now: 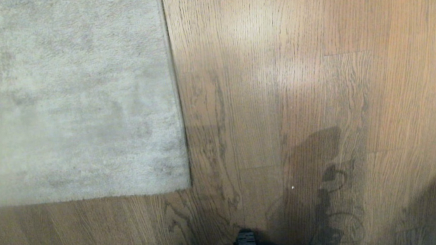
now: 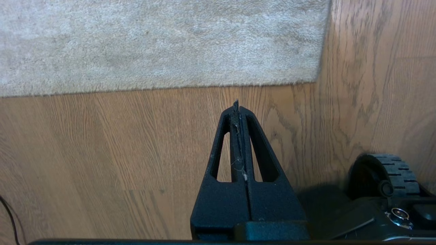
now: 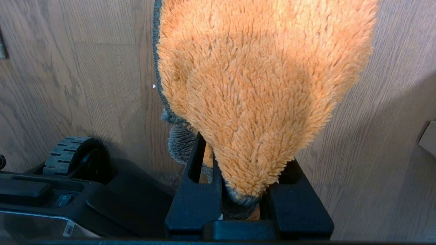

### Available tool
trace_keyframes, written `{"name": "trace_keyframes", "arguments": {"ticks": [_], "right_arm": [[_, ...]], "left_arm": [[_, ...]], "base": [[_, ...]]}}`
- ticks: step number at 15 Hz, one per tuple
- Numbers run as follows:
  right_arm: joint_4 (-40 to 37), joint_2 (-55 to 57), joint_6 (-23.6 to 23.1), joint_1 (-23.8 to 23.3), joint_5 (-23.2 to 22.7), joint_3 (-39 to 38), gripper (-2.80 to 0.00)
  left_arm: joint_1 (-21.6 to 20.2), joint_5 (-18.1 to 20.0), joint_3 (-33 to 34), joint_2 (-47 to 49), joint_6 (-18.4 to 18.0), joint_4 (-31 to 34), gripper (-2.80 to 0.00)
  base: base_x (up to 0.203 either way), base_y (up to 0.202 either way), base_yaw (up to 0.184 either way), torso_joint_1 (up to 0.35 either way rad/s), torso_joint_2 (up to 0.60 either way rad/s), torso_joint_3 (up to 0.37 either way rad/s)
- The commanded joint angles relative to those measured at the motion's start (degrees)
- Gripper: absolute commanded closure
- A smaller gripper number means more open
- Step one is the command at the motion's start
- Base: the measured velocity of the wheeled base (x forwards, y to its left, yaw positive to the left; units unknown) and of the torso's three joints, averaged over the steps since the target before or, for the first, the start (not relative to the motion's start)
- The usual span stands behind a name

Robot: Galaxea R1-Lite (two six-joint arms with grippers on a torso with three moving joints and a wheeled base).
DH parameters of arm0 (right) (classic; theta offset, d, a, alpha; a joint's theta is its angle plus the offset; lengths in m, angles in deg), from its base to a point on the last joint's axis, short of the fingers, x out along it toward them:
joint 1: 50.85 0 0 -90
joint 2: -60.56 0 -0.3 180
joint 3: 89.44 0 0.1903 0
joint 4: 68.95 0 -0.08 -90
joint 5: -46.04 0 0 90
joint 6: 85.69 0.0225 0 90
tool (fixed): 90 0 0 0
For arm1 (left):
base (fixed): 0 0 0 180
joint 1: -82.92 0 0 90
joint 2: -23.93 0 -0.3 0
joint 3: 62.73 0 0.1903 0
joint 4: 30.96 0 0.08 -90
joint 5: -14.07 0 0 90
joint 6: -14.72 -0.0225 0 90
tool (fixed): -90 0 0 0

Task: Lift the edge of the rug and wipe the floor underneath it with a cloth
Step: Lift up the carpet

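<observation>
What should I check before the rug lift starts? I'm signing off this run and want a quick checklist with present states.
1. Cloth gripped by right gripper: ok.
2. Left gripper empty, free to lift: ok, though shut.
3. Rug edge lying flat, corner in view: ok.
4. Floor beside the rug free of obstacles: ok.
5. Left gripper at the rug edge: not ok; bare floor lies between.
6. Dirt under the rug: cannot tell.

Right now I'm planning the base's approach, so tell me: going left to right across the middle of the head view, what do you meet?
The rug → the rug edge → the floor, with bare wood planks running on to the right side of the picture.
</observation>
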Motion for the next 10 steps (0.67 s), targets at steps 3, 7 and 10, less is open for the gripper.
{"name": "trace_keyframes", "arguments": {"ticks": [3,7,10], "right_arm": [[-0.02,0.07,-0.04,0.0,-0.04,0.0,0.0],[-0.02,0.07,-0.04,0.08,-0.04,0.0,0.0],[-0.02,0.07,-0.04,0.0,-0.04,0.0,0.0]], "left_arm": [[0.0,0.05,-0.1,3.76,-0.08,0.06,0.0],[1.02,1.31,-3.23,12.33,-0.29,0.36,0.0],[4.53,2.42,-9.32,24.61,-0.32,0.25,0.0]], "base": [[0.0,0.0,0.0,0.0,0.0,0.0],[0.0,0.0,0.0,0.0,0.0,0.0],[0.0,0.0,0.0,0.0,0.0,0.0]]}}
